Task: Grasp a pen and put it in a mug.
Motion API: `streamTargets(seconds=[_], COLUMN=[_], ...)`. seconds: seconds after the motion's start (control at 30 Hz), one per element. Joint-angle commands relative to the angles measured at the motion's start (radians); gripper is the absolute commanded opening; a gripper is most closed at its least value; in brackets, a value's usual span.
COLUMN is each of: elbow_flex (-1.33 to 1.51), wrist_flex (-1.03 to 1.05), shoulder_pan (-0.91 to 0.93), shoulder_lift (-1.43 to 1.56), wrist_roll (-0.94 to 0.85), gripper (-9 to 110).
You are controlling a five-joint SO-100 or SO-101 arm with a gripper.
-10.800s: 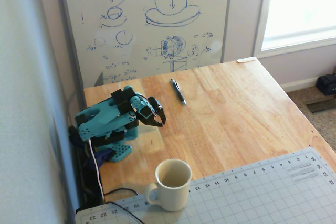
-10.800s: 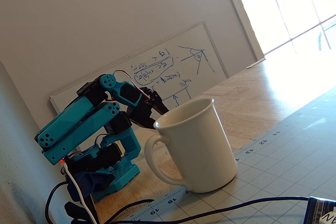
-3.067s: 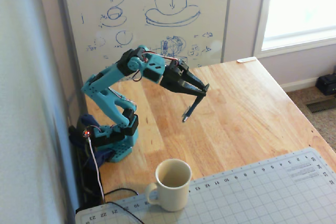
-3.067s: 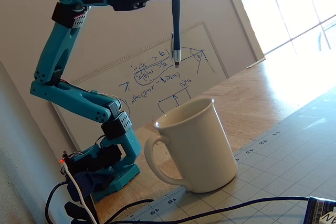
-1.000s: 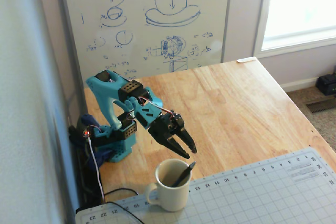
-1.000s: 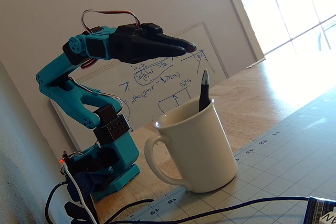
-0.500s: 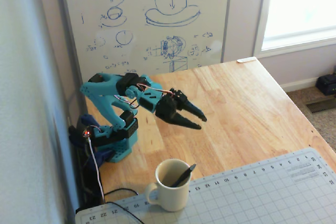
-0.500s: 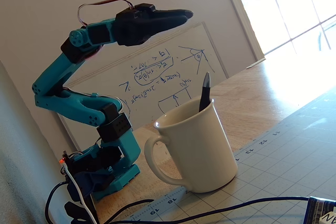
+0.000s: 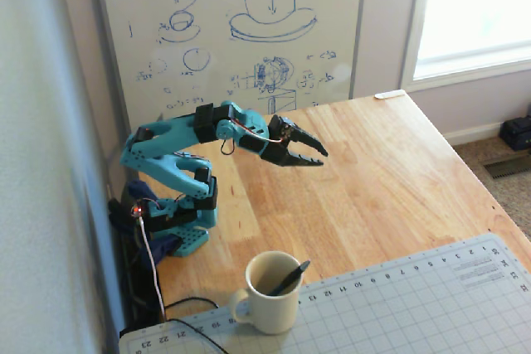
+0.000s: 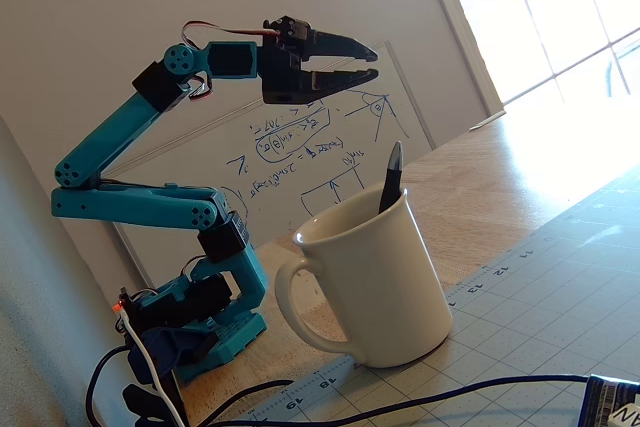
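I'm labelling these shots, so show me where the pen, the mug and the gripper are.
pen (image 9: 292, 276): a fixed view, on the shaft sticking out over the rim.
mug (image 10: 385, 292): a fixed view, on its outer wall.
gripper (image 9: 319, 157): a fixed view, between the fingertips.

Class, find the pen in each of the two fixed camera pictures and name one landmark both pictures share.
A fixed view: the pen leans inside the mug, bottom centre, its tip over the right rim.
Another fixed view: the pen pokes up above the mug rim, centre, below the empty pincer.
Shared landmark: the whiteboard behind the arm.
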Motion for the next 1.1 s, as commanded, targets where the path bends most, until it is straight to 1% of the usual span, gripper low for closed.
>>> streamTargets(seconds=[0.0, 0.07, 0.13, 0.2, 0.4, 0.47, 0.77, 0.93, 1.07], elbow_flex=[-0.017, -0.017, -0.015, 0.003, 0.150, 0.224, 0.526, 0.629, 0.680], wrist_flex=[0.058, 0.098, 0.158, 0.236, 0.451, 0.482, 0.486, 0.500, 0.488], shoulder_pan=[-0.110, -0.132, -0.141, -0.144, -0.132, -0.132, -0.137, -0.144, -0.146], shoulder_lift=[0.075, 0.107, 0.137, 0.161, 0.325, 0.394, 0.621, 0.715, 0.730], wrist_roll=[0.319, 0.449, 0.543, 0.592, 0.584, 0.581, 0.580, 0.580, 0.578], gripper=[5, 5, 5, 5, 5, 5, 4, 3, 3])
